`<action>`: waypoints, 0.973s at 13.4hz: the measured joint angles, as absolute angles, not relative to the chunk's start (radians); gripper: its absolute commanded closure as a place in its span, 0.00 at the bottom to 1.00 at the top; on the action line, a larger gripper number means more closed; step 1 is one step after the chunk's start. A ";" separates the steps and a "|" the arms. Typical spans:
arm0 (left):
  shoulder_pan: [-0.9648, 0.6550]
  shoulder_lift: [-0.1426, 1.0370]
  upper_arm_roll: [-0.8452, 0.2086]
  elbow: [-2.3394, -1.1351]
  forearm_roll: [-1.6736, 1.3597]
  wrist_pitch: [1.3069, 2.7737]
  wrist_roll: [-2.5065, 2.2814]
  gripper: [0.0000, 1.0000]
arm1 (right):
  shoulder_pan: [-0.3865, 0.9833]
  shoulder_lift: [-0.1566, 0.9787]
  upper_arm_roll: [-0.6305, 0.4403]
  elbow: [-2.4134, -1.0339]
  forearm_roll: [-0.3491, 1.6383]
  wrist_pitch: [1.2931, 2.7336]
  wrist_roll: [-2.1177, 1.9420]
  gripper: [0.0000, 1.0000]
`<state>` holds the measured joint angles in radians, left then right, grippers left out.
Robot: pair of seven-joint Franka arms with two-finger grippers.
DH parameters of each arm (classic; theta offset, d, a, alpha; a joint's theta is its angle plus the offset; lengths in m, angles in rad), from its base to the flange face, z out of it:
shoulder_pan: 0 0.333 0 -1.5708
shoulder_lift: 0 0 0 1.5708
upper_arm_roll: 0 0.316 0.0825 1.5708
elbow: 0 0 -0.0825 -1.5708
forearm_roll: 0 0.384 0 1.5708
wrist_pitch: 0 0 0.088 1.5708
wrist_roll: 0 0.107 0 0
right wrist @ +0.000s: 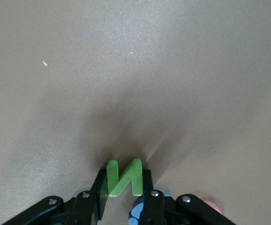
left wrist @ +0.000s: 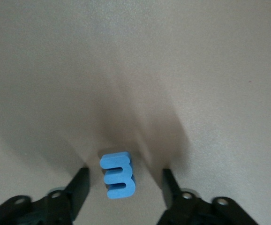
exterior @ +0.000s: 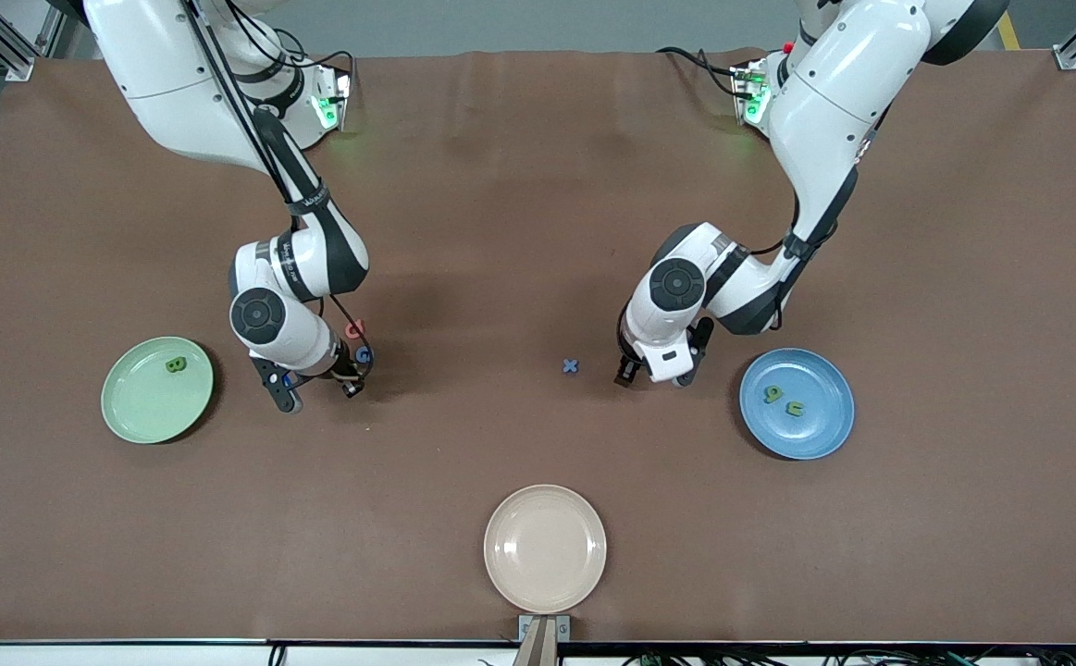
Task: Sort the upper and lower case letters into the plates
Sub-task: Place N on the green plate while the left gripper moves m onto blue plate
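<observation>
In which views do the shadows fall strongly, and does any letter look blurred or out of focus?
Left wrist view: a broad dark shadow fans out on the table around the blue letter, whose edges look slightly soft. Right wrist view: a similar shadow spreads from the green letter, and the table is grainy. Front view: evenly lit, with soft shadows beside both arms and green glow near the bases.

The table [exterior: 538, 185] was brown. One plate [exterior: 130, 412] was pale mint green, one [exterior: 820, 430] medium blue, one [exterior: 545, 548] cream-beige. Letters: one [left wrist: 118, 175] blue, four [right wrist: 124, 177] green, one [exterior: 354, 327] pink-red, an x [exterior: 571, 366] blue.
</observation>
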<state>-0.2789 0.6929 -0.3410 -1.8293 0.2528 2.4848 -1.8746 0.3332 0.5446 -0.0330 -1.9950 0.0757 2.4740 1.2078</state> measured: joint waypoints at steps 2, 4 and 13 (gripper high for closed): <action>-0.278 0.686 -0.341 -1.829 0.253 2.485 -1.875 0.90 | 0.333 0.544 -0.033 -1.978 0.056 2.418 1.186 0.82; -0.275 0.685 -0.338 -1.826 0.256 2.486 -1.874 0.99 | 0.318 0.530 -0.038 -1.936 0.032 2.305 1.123 0.82; -0.140 0.645 -0.321 -1.647 0.333 2.392 -1.544 1.00 | 0.022 0.420 -0.049 -1.907 -0.112 2.176 0.375 0.82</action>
